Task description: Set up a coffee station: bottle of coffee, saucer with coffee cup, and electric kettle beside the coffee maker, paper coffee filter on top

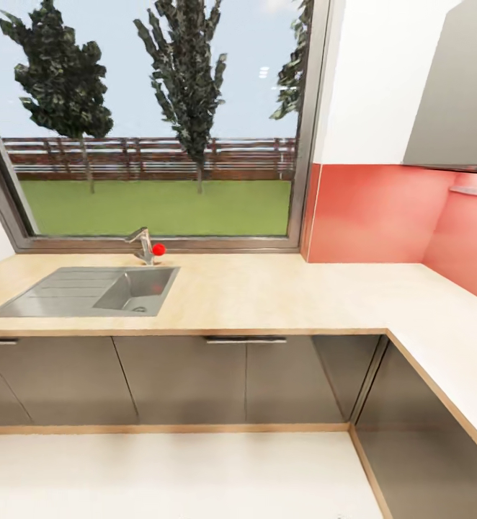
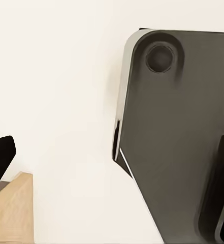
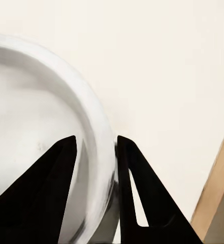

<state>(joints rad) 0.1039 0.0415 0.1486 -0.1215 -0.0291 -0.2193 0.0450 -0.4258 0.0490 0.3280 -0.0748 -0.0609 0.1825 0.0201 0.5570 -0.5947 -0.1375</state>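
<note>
Right pincer (image 3: pixel 95 147): we see its two black fingers pinching the rim of the saucer (image 3: pixel 35 132) — one finger inside the rim, one outside, wall between them.
Saucer: white, round and shallow; it hangs over a pale floor (image 3: pixel 172 66), with a wooden edge at one corner of the right wrist view.
Handling: we judge the saucer light, stiff and glazed — so slippery, and brittle if dropped. An edge grip like this lets it swing or tilt; we would keep it level, move slowly, and set it flat before letting go.
Left pincer: we see one black fingertip (image 2: pixel 0 157) at the edge of its wrist view, beside a dark grey part of the robot (image 2: pixel 178 137); we cannot tell whether it is spread or pressed together.
Table (image 1: pixel 267 292): light wood top over grey cabinet fronts, turning a corner at the right of the head view.
Sink (image 1: pixel 87 290): steel, set into the table under the window (image 1: pixel 159 122), with a tap (image 1: pixel 143 245) carrying a red knob.
Wall: red backsplash (image 1: pixel 375 213) at the right, a grey cabinet (image 1: pixel 458 94) above it.
Stage: we judge the robot is on its way to the table with the saucer.
</note>
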